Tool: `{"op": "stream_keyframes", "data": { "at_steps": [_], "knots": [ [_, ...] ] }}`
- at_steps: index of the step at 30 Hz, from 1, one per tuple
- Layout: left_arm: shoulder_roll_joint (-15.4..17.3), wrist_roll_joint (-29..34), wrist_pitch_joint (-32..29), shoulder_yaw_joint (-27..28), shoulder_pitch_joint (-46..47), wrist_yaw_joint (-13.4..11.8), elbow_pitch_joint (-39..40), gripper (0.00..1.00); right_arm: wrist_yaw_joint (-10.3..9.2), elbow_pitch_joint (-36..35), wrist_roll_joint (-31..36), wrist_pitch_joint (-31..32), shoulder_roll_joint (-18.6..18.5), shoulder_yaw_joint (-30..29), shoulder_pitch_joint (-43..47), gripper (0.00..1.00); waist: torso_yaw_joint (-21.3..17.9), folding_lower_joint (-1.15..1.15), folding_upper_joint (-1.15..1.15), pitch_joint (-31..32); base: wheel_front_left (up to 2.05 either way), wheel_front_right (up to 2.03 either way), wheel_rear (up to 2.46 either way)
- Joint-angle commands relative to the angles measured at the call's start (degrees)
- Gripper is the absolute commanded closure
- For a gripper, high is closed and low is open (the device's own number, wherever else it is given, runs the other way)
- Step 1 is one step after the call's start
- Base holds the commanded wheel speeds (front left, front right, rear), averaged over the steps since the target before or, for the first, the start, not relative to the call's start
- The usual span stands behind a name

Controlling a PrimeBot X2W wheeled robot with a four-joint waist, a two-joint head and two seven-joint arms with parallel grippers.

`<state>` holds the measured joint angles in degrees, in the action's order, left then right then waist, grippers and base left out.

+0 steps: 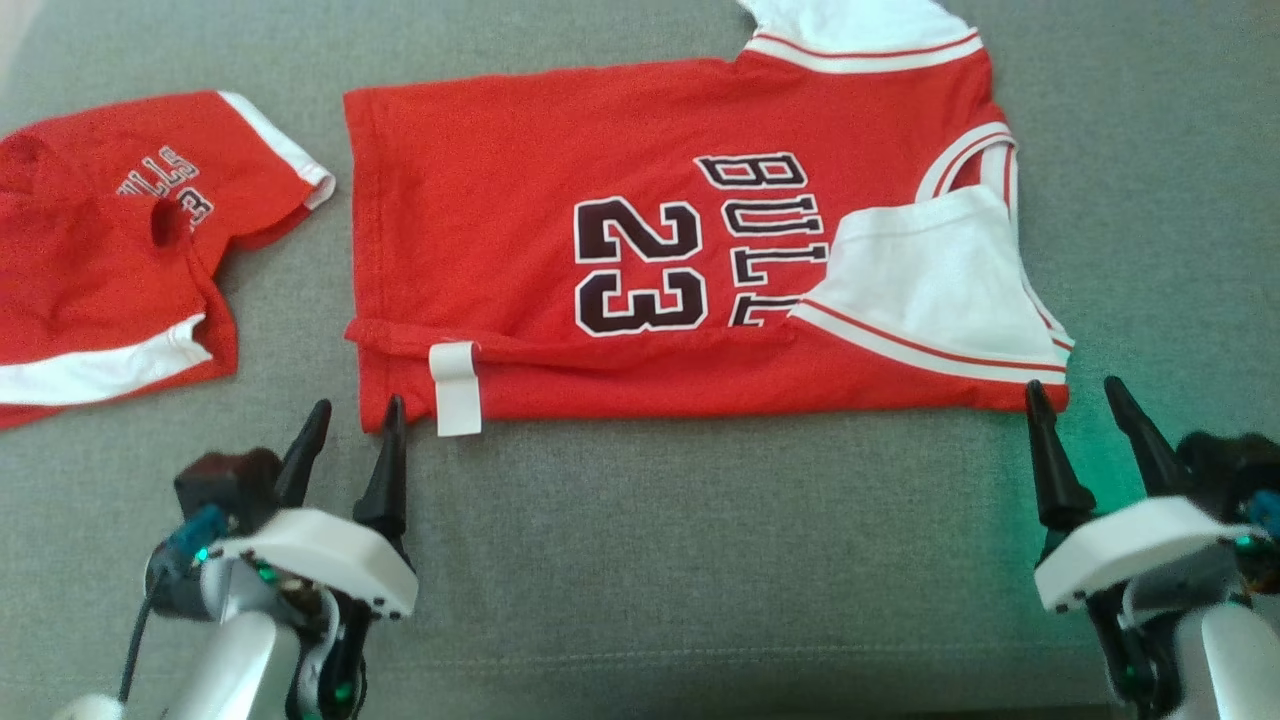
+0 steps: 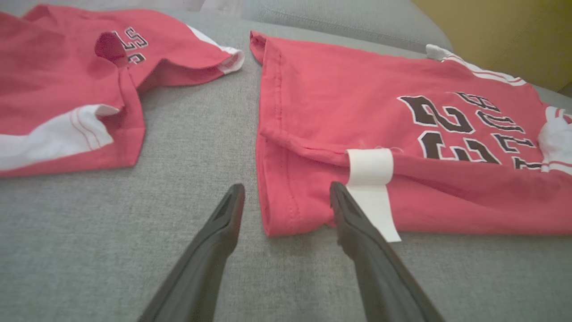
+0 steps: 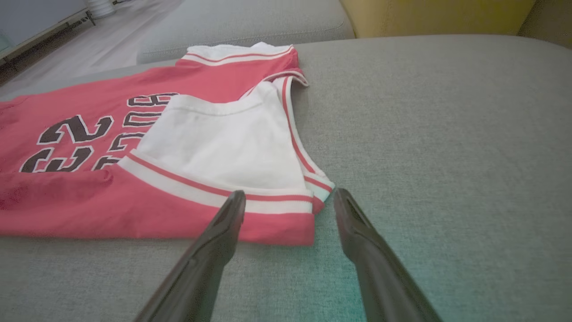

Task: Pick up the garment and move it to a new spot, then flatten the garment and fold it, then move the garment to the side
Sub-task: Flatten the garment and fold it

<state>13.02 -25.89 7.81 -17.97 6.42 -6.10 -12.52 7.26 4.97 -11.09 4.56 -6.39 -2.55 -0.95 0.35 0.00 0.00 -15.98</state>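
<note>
At the jersey's point(image 1: 520, 200) near corners: left gripper point(image 1: 357, 403), right gripper point(image 1: 1072, 383)
Both wide open, empty; pinch the corners together, lift evenly

Likely home living room: grey fabric sofa cushions point(image 3: 447, 112), yellow surface point(image 3: 424, 15) behind, pale floor point(image 3: 89, 40) beyond.

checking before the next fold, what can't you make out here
head view: far sleeve of the jersey, cut off by the top edge
head view: end of the lettering, covered by the folded red near side
head and left wrist views: second shirt, cut off by the left edge
</note>
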Motion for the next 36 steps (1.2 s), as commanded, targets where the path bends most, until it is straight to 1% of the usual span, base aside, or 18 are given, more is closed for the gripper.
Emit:
{"op": "stream_keyframes", "data": {
  "at_steps": [1,8,13,14,15,16,17,22,26,30,36],
  "knots": [
    [1.15,-0.53,-0.13,1.75,2.61,0.46,0.8,0.0,0.23,-1.28,-0.18,0.54,-1.21,0.75,-2.34,0.0,0.11,0.0,0.0,-0.76,0.0,0.0,0.0],
    [0.97,-3.18,-3.53,1.2,5.37,2.92,-3.49,0.0,0.23,1.94,-0.91,5.88,-0.83,-1.35,-5.06,0.0,0.38,0.0,0.0,-2.76,0.0,0.0,0.0],
    [0.86,-4.39,-7.03,0.1,6.2,3.91,-4.97,0.0,0.23,2.66,-2.01,9.01,-0.6,-0.65,-6.8,0.0,0.46,0.0,0.0,-3.62,0.0,0.0,0.0],
    [0.92,-4.52,-7.8,-0.27,6.26,4.19,-5.06,0.0,0.23,2.62,-2.27,9.49,-0.6,-0.43,-7.1,0.45,0.49,0.0,0.0,-3.74,0.0,0.0,0.0],
    [1.0,-4.66,-8.3,-0.58,6.34,4.59,-4.98,0.37,0.23,2.63,-2.62,10.0,-0.59,-0.27,-7.33,0.72,0.5,0.0,0.0,-3.85,0.0,0.0,0.0],
    [1.18,-4.65,-8.68,-0.88,6.39,4.89,-4.84,0.8,0.23,2.62,-3.05,10.47,-0.57,-0.17,-7.53,1.0,0.5,0.0,0.0,-3.96,0.0,0.0,0.0],
    [1.38,-4.54,-8.95,-1.18,6.4,5.11,-4.58,1.0,0.23,2.53,-3.46,10.77,-0.53,-0.16,-7.72,1.0,0.52,0.0,0.0,-4.06,0.0,0.0,0.0],
    [2.68,-3.26,-7.64,-0.92,6.2,4.15,-1.42,1.0,0.23,1.01,-4.91,10.46,-0.41,-0.95,-7.38,1.0,0.99,0.0,0.0,-3.93,0.0,0.0,0.0],
    [4.08,-2.51,-7.83,-0.66,4.74,3.02,2.42,1.0,0.23,-1.7,-6.28,10.41,0.04,-1.76,-5.09,1.0,1.3,0.0,0.0,-3.09,0.0,0.0,0.0],
    [5.96,-2.23,-9.37,-0.15,1.97,1.61,6.83,1.0,0.23,-5.26,-6.69,11.69,0.78,-2.55,-1.21,1.0,1.37,0.0,0.0,-1.63,0.0,0.0,0.0],
    [8.1,-3.24,-13.65,0.72,-3.41,-0.91,12.07,1.0,0.23,-10.52,-6.8,14.32,2.15,-3.98,5.91,1.0,1.2,0.0,0.0,0.59,0.0,0.0,0.0]
  ]
}}
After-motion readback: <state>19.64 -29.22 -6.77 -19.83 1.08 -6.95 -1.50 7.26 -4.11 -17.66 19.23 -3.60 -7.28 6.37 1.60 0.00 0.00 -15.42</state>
